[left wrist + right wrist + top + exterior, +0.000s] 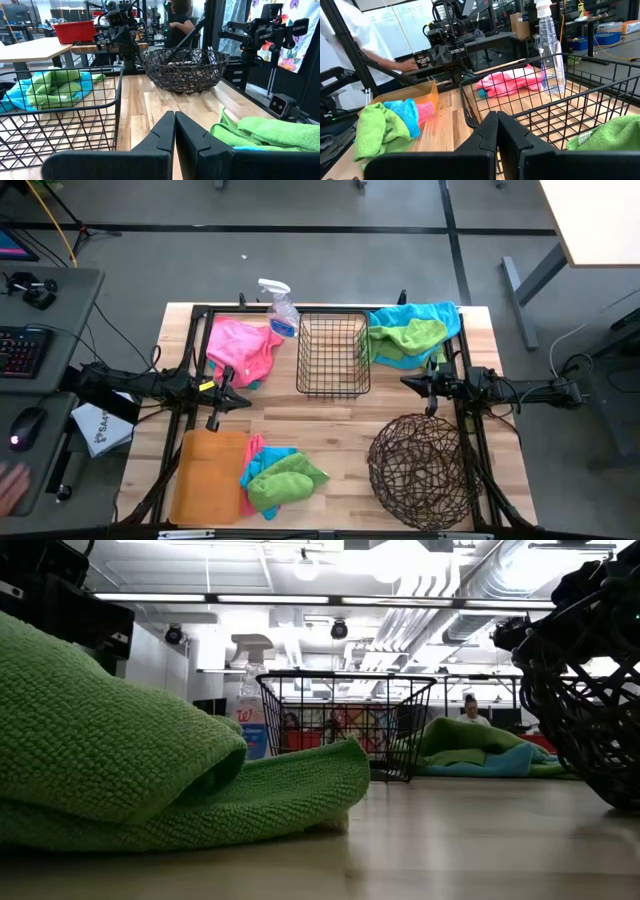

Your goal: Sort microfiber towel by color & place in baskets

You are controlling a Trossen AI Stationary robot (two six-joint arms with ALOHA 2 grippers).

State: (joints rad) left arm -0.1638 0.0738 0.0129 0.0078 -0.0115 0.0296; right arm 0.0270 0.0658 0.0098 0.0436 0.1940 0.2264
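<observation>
Your left gripper hangs over the left half of the table, between the pink towels at the far left and the mixed pile of pink, blue and green towels at the near edge; its fingers are pressed together, holding nothing. Your right gripper waits on the right side, just right of the black wire basket, its fingers likewise closed and empty.

Note the three receptacles: the wire basket at far centre, the round twig basket at near right, and the flat orange tray at near left. All three appear empty, so sorting has not yet begun.

A second pile, blue and green towels, lies at the far right, within the right arm's reach; the near pile touches the tray's right edge, suiting the left arm. A clear spray bottle stands between the pink towels and the wire basket, and is likely to be knocked if you sweep there.
</observation>
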